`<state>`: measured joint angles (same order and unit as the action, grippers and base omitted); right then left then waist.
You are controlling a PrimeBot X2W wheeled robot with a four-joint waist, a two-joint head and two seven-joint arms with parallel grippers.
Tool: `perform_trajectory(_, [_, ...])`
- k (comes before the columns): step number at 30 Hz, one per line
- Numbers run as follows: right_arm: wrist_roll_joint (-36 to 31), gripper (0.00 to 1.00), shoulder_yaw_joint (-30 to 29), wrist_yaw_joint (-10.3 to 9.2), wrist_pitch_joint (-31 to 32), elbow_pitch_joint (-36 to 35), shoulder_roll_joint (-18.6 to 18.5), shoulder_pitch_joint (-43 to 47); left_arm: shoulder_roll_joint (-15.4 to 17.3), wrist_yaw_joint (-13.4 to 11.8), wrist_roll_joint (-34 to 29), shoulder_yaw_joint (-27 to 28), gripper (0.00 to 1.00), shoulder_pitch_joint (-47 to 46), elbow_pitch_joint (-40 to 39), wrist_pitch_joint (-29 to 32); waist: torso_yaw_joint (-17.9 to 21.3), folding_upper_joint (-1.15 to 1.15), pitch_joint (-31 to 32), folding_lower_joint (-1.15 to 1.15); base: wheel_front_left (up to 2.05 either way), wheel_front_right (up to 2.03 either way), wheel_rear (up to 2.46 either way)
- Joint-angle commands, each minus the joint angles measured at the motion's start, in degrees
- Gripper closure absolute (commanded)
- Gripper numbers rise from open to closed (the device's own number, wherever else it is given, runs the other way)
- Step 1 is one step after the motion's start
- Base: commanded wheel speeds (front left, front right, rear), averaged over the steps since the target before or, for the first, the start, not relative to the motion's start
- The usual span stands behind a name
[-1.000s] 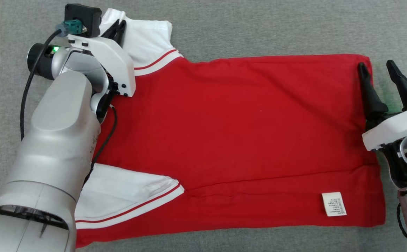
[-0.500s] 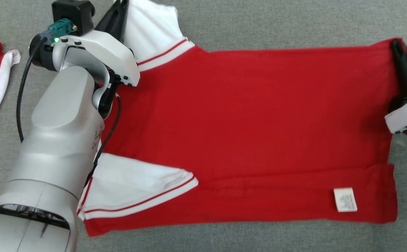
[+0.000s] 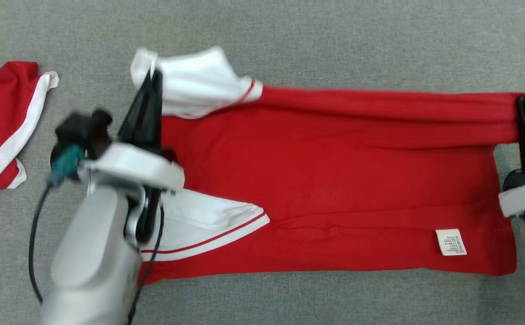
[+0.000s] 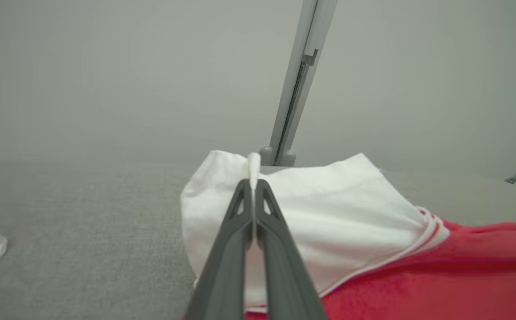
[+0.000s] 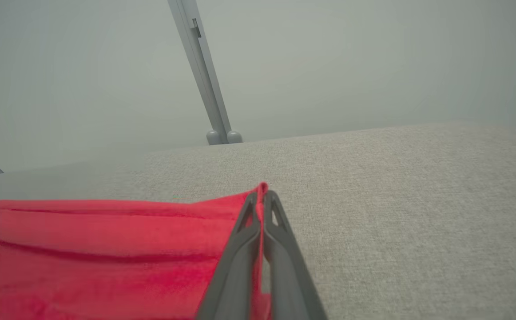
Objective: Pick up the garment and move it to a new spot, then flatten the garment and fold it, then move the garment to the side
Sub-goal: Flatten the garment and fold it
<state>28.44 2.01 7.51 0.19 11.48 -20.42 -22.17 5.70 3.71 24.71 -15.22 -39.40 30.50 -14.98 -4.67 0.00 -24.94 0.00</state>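
A grey woven surface spreads under everything. The red garment, a shirt with white sleeves, lies across its middle, with the sleeve end toward the robot's left and the hem end toward its right. Its far edge is pulled into long folds between the two grippers, while the near edge rests flat. A second red-and-white piece of clothing lies apart at the far left. The left gripper has its jaws pressed together on the far white sleeve, pinching it near the outer corner. In the left wrist view a sliver of white cloth pokes past the tips. The right gripper pinches the garment's far hem corner, jaws closed tight on red cloth. The near white sleeve lies flat on the shirt's body. A small white care label sits by the near right corner.
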Motion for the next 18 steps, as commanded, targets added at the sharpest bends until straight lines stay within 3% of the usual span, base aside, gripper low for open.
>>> perform_trajectory(1, [-0.7,1.0,-0.1,-0.04,-1.1,-0.7,0.3,1.2,0.5,-0.9,-0.2,0.9,1.0,3.3,-2.8,-0.3,-0.1,0.0,0.4,0.0,0.0,0.0,0.0])
perform_trajectory(5, [-0.9,1.0,0.1,-0.04,-3.1,-0.5,1.6,5.6,0.2,-3.2,0.4,1.3,1.0,15.9,-11.5,-0.2,0.0,0.0,1.6,0.0,0.0,0.0,0.0])
perform_trajectory(10, [-0.4,1.0,-0.3,-0.03,-5.4,-0.5,3.2,11.0,0.3,-5.7,1.3,-0.8,1.0,28.8,-20.0,4.1,-0.1,0.0,3.2,0.0,0.0,0.0,0.0])
perform_trajectory(18, [-0.5,0.97,-0.4,-0.04,-7.3,0.8,5.8,17.2,1.2,-7.2,3.3,-0.9,1.0,35.3,-22.3,8.2,0.1,0.0,4.7,0.0,0.0,0.0,0.0])
